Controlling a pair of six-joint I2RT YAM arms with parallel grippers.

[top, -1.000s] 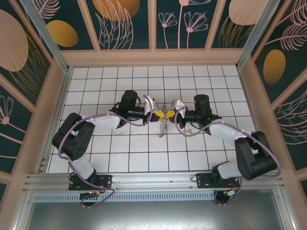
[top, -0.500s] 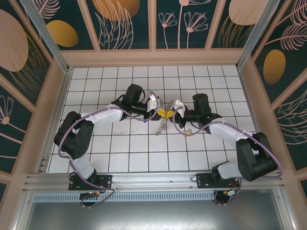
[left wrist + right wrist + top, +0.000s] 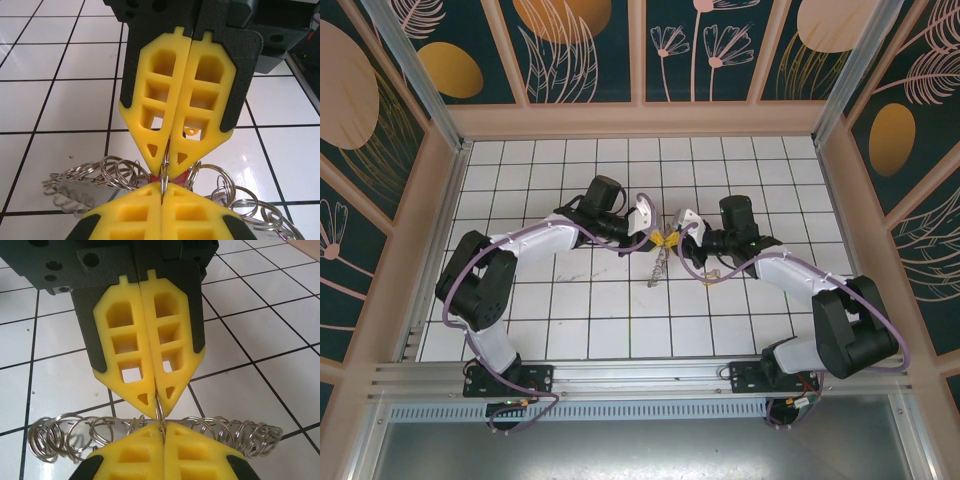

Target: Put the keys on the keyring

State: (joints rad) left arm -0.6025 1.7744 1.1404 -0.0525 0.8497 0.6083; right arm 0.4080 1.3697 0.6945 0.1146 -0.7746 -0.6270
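Keyring (image 3: 658, 265), top view: a thin silver bunch at frame centre. It trails from where the two grippers meet, down and slightly left, and that line is its long axis here. I cannot tell whether its lower end rests on the white tiled floor (image 3: 570, 320). The left gripper (image 3: 657, 238) and right gripper (image 3: 673, 238) meet tip to tip, both clenched.

Left wrist view: the left gripper (image 3: 162, 190) sits at the bottom edge, jaws pressed together on a thin wire of the keyring. The right gripper (image 3: 167, 161) comes in from above, clamped on the same wire. Of the keys (image 3: 172, 177) only a red bit shows, wedged between the two sets of tips. Brass parts are hidden. Small silver loops (image 3: 117, 172) fan out left and right.

Right wrist view: the wire stands upright and edge-on between the opposed tips. The loops run in a row across the lower frame, left to right, like a coil.

Judgement on handling:
- The keyring is probably light, thin, stiff metal and slick against the foam pads.
- The fringe is likely to swing and tangle.
- The best hold looks like bare wire between loops.
- The keys are tiny and best taken by the red head.
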